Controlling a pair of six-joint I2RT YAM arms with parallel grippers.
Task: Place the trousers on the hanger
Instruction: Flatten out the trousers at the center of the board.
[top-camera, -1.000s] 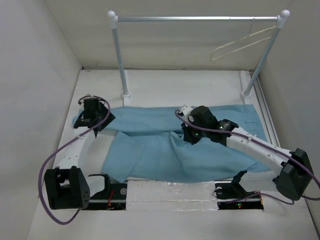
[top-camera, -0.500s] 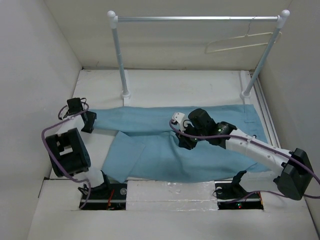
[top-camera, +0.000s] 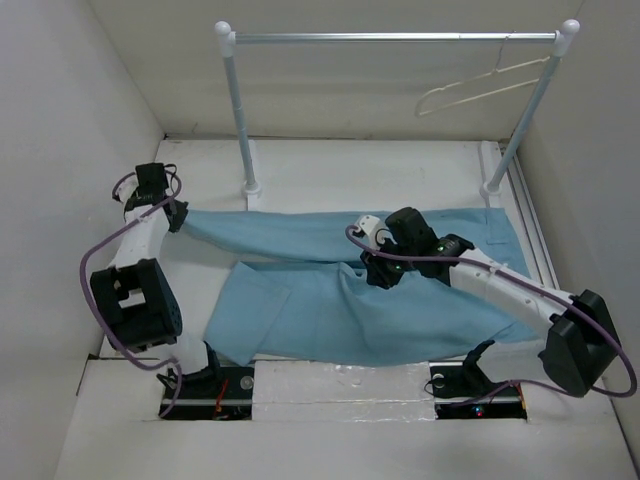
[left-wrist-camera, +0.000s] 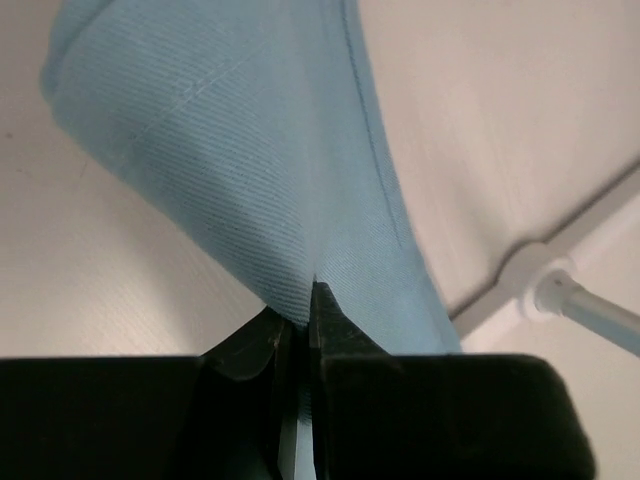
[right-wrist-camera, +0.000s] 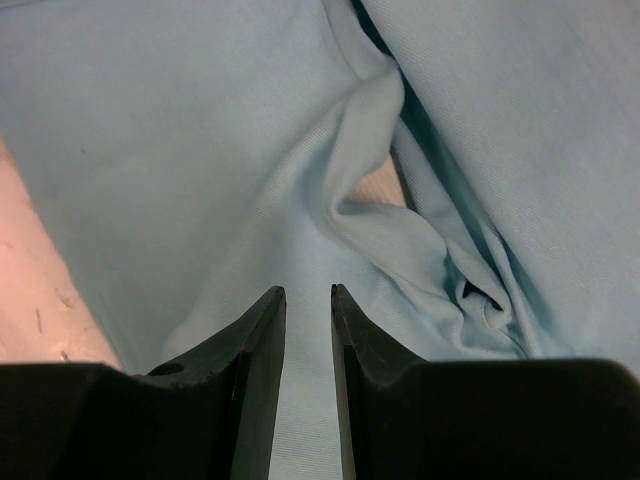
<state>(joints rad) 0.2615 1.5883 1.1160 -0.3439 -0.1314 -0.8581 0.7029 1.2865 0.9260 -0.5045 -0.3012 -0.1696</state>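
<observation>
The trousers (top-camera: 300, 310) lie spread on the surface (top-camera: 330, 170). The right gripper (top-camera: 377, 270) sits over the crotch folds with its jaws nearly together; I cannot tell whether they pinch cloth. The left gripper (top-camera: 176, 214), jaws clenched on a leg end, has drawn it back and left, which straightens that leg for folding. The hanger (top-camera: 496, 73) hangs on the rail (top-camera: 395, 38), well apart from the cloth.

- left arm (top-camera: 145, 240): white links, black joint housings
- right arm (top-camera: 500, 285): same white links, black joints
- purple cables (top-camera: 84, 280) run along both arms
- left fingers (left-wrist-camera: 250, 350), right fingers (right-wrist-camera: 255, 350): matte black, tapered
</observation>
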